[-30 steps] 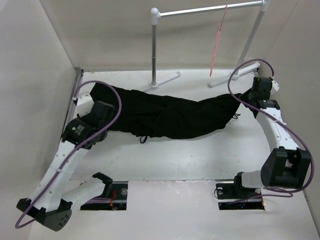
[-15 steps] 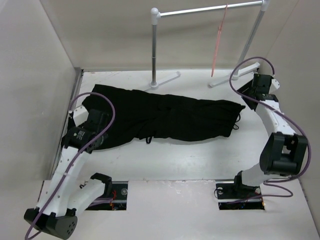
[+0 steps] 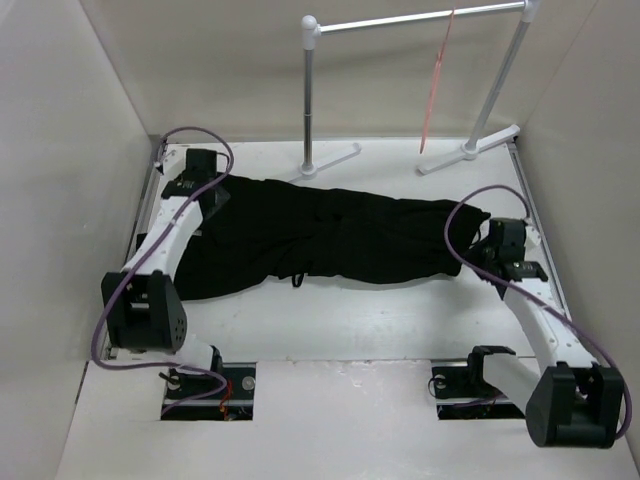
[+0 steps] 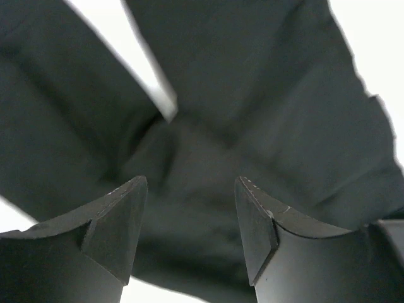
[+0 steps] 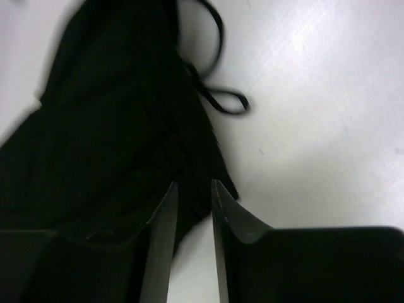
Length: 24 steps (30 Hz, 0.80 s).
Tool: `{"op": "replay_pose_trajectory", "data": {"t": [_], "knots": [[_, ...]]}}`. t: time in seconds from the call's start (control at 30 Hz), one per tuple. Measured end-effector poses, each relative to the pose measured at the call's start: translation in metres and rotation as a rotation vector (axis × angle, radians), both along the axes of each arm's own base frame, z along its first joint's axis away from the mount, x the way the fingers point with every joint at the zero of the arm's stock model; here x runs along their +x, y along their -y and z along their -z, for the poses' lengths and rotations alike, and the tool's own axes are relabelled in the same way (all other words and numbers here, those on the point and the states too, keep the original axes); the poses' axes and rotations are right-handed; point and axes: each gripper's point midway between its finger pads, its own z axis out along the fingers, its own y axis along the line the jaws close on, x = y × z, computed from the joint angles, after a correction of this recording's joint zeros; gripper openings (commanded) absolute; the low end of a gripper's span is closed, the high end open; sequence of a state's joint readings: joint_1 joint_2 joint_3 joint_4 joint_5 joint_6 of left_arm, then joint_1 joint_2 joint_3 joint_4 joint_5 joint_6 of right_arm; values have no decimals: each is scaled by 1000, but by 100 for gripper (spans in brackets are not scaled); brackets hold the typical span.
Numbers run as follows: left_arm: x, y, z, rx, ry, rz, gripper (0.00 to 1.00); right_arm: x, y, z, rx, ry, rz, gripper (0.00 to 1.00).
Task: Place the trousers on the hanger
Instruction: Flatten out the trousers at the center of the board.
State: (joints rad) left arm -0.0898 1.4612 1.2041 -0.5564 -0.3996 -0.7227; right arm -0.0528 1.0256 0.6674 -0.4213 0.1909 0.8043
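The black trousers point(image 3: 330, 235) lie flat across the table, running left to right. My left gripper point(image 3: 208, 195) hovers over their far left end. In the left wrist view it point(image 4: 191, 189) stands open above the dark cloth point(image 4: 252, 113), with nothing between the fingers. My right gripper point(image 3: 483, 240) is at the trousers' right end. The right wrist view shows it point(image 5: 193, 189) with its jaws a narrow gap apart over the fabric's edge point(image 5: 126, 126), beside a loose drawstring loop point(image 5: 221, 101). The pink hanger point(image 3: 436, 85) hangs from the rail at the back right.
A white-and-grey garment rail point(image 3: 420, 18) stands at the back, its feet point(image 3: 330, 158) on the table just behind the trousers. Walls close in on the left point(image 3: 70, 150) and right point(image 3: 590, 130).
Both grippers have let go of the trousers, which dropped flat from a bunched lift. The left arm swung to the far left corner. The right arm pulled nearer, to the right end.
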Motion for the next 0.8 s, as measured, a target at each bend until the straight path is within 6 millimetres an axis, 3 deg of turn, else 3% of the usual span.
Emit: {"op": "replay_pose_trajectory", "data": {"t": [0.07,0.17,0.33,0.4,0.5,0.53,0.67,0.73,0.8], "knots": [[29,-2,-2,-28,35,-7,53,-21,-10,18,16,-51,-22,46],[58,-6,6,-58,55,-13,51,-40,-22,25,34,-65,-45,61],[71,-15,48,-89,-14,-27,48,-38,-24,46,39,-143,-53,63],[72,-20,61,-94,-38,-39,47,-34,-24,65,33,-216,-64,58],[74,-29,74,-101,-54,-63,45,-24,-26,87,33,-297,-85,24],[75,-31,78,-103,-56,-70,45,-18,-27,89,33,-302,-87,17],[78,-43,92,-109,-65,-105,44,3,-25,69,2,-229,-96,9],[78,-49,99,-106,-75,-121,43,5,-25,44,-30,-181,-108,9],[77,-56,108,-101,-92,-141,42,2,-32,6,-49,-100,-139,9]]}}
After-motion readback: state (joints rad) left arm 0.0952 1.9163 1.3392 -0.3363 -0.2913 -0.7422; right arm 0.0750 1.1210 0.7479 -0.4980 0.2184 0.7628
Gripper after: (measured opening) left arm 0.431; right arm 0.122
